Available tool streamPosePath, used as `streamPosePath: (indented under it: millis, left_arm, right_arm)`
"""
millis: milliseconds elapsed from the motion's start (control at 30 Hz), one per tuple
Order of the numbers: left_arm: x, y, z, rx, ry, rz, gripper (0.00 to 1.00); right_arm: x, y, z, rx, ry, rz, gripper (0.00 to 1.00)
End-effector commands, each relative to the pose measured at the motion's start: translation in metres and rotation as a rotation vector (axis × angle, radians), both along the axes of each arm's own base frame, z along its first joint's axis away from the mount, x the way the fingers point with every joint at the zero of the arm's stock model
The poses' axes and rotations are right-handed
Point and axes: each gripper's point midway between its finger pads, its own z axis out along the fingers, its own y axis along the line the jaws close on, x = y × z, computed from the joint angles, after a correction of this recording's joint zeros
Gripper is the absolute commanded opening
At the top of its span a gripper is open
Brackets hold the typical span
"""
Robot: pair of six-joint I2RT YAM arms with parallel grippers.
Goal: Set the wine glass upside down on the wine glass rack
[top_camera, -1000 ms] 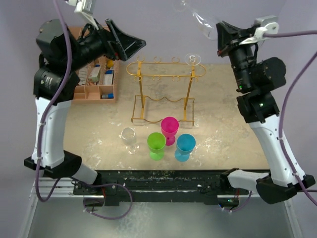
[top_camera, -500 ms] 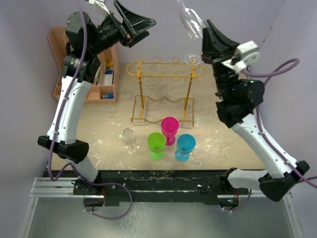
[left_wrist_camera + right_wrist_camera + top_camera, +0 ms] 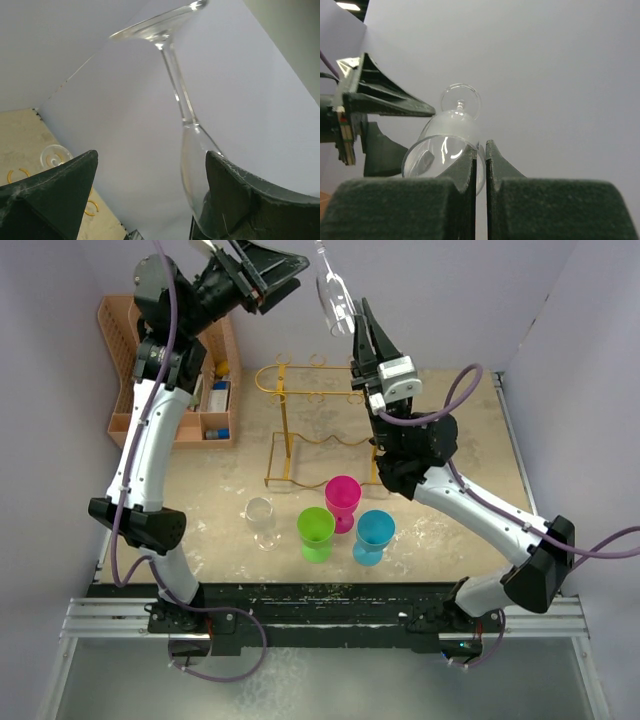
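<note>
One wine glass (image 3: 332, 292) in right gripper (image 3: 361, 318)

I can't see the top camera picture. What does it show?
The right arm pinches a clear wine glass in its jaws, up in the air near the gold rack. The left arm holds open jaws beside the glass. Four small cups stand on the table.

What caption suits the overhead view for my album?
The right arm, jaws shut, holds a clear wine glass aloft beside the left arm, jaws open, above the gold wire rack.
</note>
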Motion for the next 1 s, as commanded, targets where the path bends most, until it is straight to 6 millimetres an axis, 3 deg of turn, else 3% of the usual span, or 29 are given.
streamPosePath:
  millis: [0,567,633,900,967]
  left_arm:
    - [-0.034,0.018,0.052,-0.063,-0.166,-0.029,0.9]
    - [-0.019,0.018,0.045,-0.059,-0.177,-0.006,0.85]
    - [-0.019,0.018,0.046,-0.06,-0.182,-0.001,0.79]
    - [-0.019,0.018,0.047,-0.052,-0.202,0.003,0.37]
    - [-0.021,0.019,0.049,-0.044,-0.221,0.007,0.32]
  right_arm:
    - [-0.018,-0.035,0.023,0.115,-0.086,-0.097,0.0]
    - [-0.016,0.018,0.012,0.024,-0.074,0.016,0.0]
    - [-0.017,0.023,0.011,0.02,-0.078,0.032,0.0]
    - [-0.015,0.047,-0.003,-0.016,-0.068,0.043,0.0]
    - [-0.016,0.055,-0.009,-0.032,-0.066,0.055,0.0]
